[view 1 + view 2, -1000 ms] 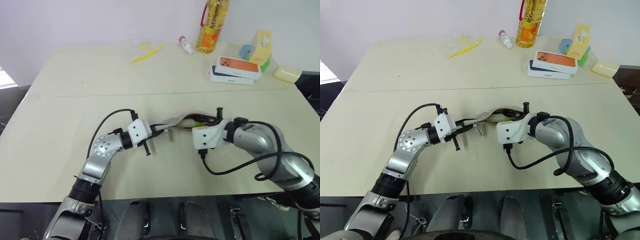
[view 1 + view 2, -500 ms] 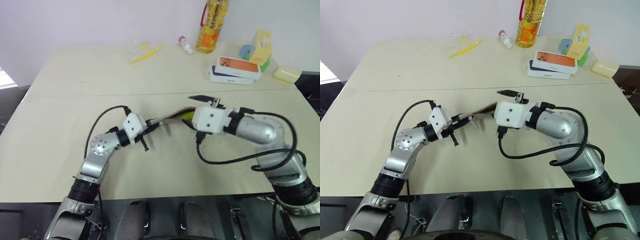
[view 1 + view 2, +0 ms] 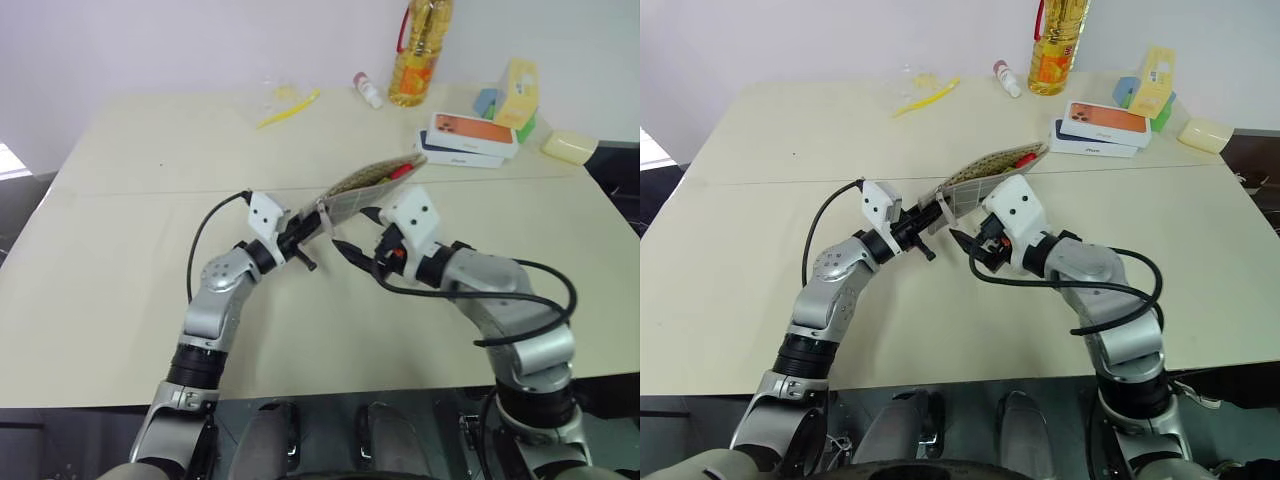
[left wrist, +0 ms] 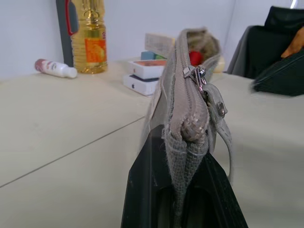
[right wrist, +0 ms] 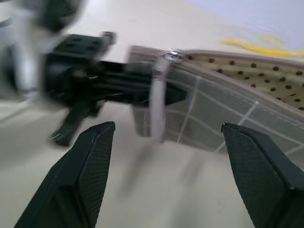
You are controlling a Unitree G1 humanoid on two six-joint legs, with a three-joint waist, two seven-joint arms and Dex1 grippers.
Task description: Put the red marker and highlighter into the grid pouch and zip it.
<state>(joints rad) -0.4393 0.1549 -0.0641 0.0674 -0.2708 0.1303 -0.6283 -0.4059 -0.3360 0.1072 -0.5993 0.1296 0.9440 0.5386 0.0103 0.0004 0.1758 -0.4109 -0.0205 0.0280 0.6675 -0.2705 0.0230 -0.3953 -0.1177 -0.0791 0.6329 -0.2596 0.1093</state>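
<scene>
The grid pouch (image 3: 362, 183) conceals most of its contents: a red tip (image 3: 400, 171) shows at the open mouth, the remainder of that item being inside the fabric. A yellow-green item can be made out within the pouch. In the right wrist view, the far end of the pouch is cut off by the picture's edge, and the left gripper (image 5: 142, 90) with its arm is motion-blurred. In the left wrist view, a dark form (image 4: 280, 78) beside the pouch is blurred and cut off at the edge.
</scene>
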